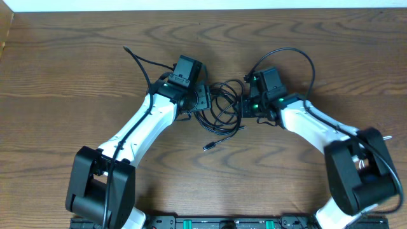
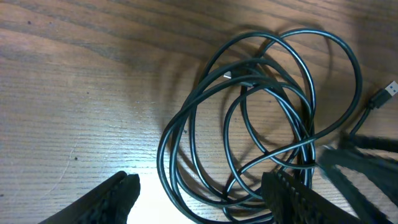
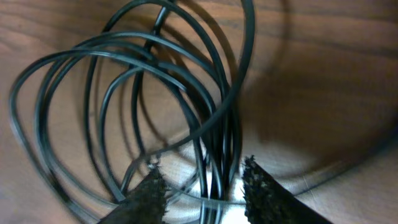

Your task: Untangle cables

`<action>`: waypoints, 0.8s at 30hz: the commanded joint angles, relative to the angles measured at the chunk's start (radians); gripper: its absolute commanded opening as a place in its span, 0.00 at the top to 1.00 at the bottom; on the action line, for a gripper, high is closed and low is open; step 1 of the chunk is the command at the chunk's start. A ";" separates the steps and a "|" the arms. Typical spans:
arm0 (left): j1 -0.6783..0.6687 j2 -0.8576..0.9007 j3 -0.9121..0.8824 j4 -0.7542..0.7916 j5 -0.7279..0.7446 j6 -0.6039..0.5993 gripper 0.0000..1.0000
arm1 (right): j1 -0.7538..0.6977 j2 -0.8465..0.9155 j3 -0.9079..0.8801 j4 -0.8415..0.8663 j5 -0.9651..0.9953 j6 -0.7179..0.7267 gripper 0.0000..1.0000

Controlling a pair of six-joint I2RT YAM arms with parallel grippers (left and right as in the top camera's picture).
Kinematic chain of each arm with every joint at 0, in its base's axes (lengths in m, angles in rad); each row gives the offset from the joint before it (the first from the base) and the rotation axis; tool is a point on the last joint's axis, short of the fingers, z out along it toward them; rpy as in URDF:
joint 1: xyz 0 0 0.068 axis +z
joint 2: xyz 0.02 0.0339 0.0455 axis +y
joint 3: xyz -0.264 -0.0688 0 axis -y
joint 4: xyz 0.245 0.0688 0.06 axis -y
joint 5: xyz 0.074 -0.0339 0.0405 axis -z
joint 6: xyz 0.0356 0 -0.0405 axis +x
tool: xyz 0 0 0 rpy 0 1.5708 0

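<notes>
While the cables [image 1: 220, 104] lie as one overlapping coil at the centre of the table [image 1: 76, 63], untangling looks barely begun. No cord is separated, and only one plug [image 1: 208, 147] trails free toward seven o'clock. The left gripper [image 2: 202, 186], at the coil's nine o'clock, gapes wide over its edge and holds nothing. The right gripper [image 3: 202, 171], at three o'clock, straddles several strands; whether it pinches them I cannot tell.

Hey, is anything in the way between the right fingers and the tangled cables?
Nothing visible. Several black strands of the cables run straight through the gap between the right fingers, which stand apart on either side of them. Around the bundle there is only bare wooden table.
</notes>
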 commanded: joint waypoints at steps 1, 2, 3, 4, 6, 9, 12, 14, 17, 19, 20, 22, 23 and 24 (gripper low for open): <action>-0.002 0.015 -0.002 -0.003 -0.009 -0.024 0.30 | 0.005 0.039 -0.003 0.046 -0.040 -0.028 0.52; -0.001 0.015 -0.002 -0.003 -0.009 -0.023 0.30 | 0.006 0.041 -0.003 0.058 -0.055 -0.019 0.51; -0.001 0.015 -0.002 -0.004 -0.009 -0.024 0.30 | 0.005 0.043 -0.003 0.079 -0.060 0.009 0.51; -0.002 0.016 -0.002 -0.004 -0.009 -0.024 0.30 | 0.005 0.043 -0.003 0.089 -0.061 0.027 0.51; -0.002 0.019 -0.002 -0.004 -0.009 -0.024 0.30 | 0.005 0.043 -0.003 0.111 -0.061 0.080 0.51; -0.002 0.027 -0.002 -0.007 -0.009 -0.023 0.30 | 0.006 0.043 -0.003 0.136 -0.068 0.190 0.52; -0.002 0.044 -0.002 -0.007 -0.009 -0.023 0.30 | 0.006 0.045 -0.003 0.161 -0.068 0.249 0.54; -0.002 0.060 -0.002 -0.007 -0.009 -0.024 0.30 | 0.006 0.046 -0.003 0.177 -0.068 0.254 0.56; -0.002 0.096 -0.002 -0.007 -0.008 -0.029 0.30 | 0.006 0.046 -0.003 0.207 -0.067 0.254 0.72; -0.002 0.116 -0.002 -0.006 -0.005 -0.044 0.30 | 0.006 0.046 -0.003 0.224 -0.067 0.254 0.89; -0.002 0.127 -0.002 -0.006 -0.005 -0.057 0.30 | 0.005 0.046 -0.003 0.235 -0.067 0.254 0.97; -0.002 0.153 -0.002 -0.006 -0.005 -0.080 0.30 | 0.005 0.046 -0.003 0.247 -0.067 0.254 0.99; -0.002 0.163 -0.002 -0.006 -0.005 -0.080 0.30 | 0.005 0.046 -0.003 0.249 -0.067 0.254 0.99; -0.002 0.172 -0.002 -0.006 -0.005 -0.080 0.30 | 0.004 0.045 -0.003 0.249 -0.067 0.253 0.99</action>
